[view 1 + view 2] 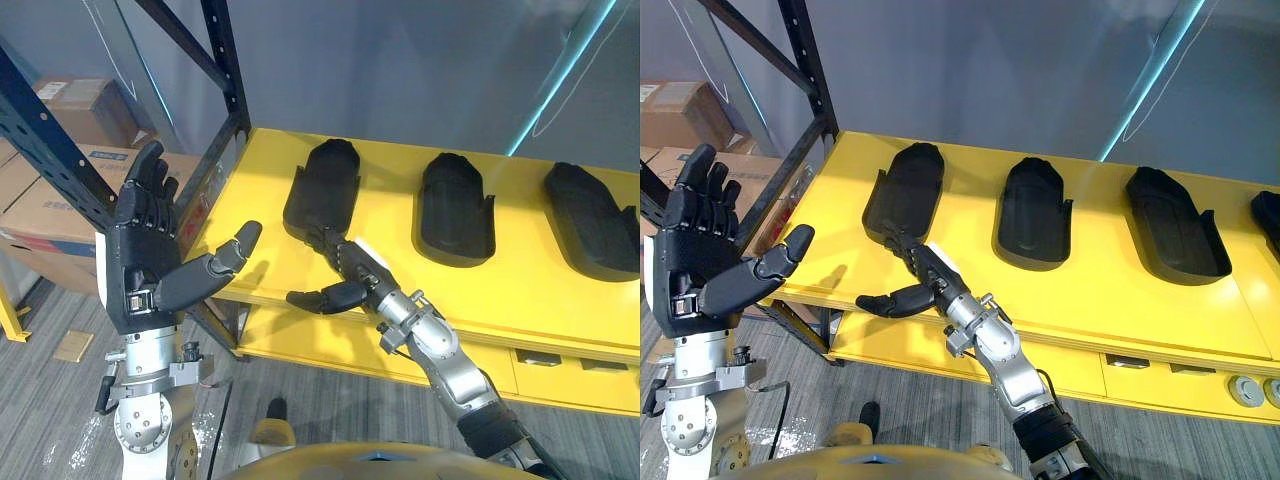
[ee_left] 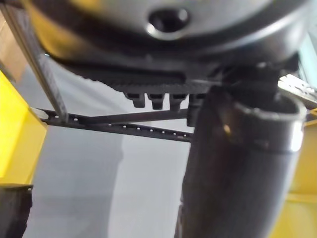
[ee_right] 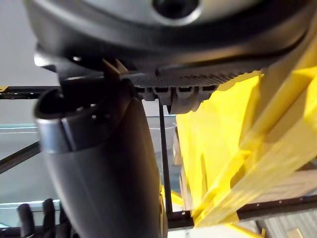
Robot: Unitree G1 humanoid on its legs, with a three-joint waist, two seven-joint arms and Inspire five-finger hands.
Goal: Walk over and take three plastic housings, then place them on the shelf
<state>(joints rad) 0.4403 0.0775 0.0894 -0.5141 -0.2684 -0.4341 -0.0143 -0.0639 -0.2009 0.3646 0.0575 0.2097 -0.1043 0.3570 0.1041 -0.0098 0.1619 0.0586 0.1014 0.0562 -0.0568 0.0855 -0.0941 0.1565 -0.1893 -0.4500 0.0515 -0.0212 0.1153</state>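
Observation:
Three black plastic housings lie in a row on the yellow shelf (image 1: 540, 290): a left one (image 1: 325, 190), a middle one (image 1: 457, 205) and a right one (image 1: 592, 215). My right hand (image 1: 345, 265) reaches over the shelf's front edge. Its straight fingers are well above the near end of the left housing, its thumb is spread out to the side, and it holds nothing. My left hand (image 1: 150, 250) is raised at the shelf's left corner, palm facing sideways. It is open and empty, with the thumb (image 2: 237, 163) pointing toward the shelf.
A further housing (image 1: 1268, 215) shows at the shelf's far right edge. A dark rack upright (image 1: 225, 60) with a diagonal brace stands at the shelf's left corner. Cardboard boxes (image 1: 70, 110) are stacked behind it. A grey wall backs the shelf.

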